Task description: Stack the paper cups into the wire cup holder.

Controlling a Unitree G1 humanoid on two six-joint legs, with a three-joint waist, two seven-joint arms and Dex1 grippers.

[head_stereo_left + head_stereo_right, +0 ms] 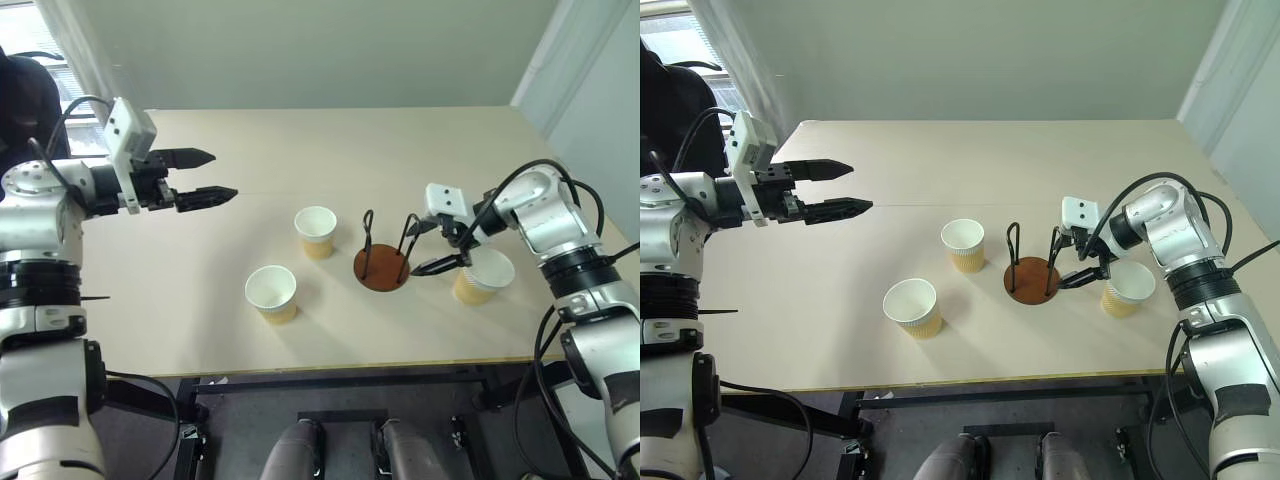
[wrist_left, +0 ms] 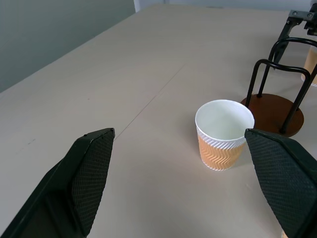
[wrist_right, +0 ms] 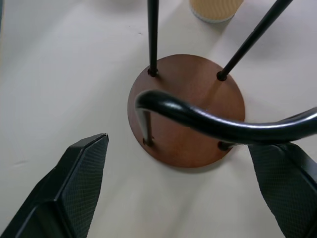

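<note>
The empty wire cup holder (image 1: 381, 268) sits beneath the wide-open right gripper (image 1: 428, 248); a paper cup (image 1: 482, 276) just behind it awaits grasping.

The yellowish-tan ribbed paper cup (image 3: 216, 10) beyond the round reddish-brown wire cup holder (image 3: 188, 106) is cut off, its rim unseen.
</note>
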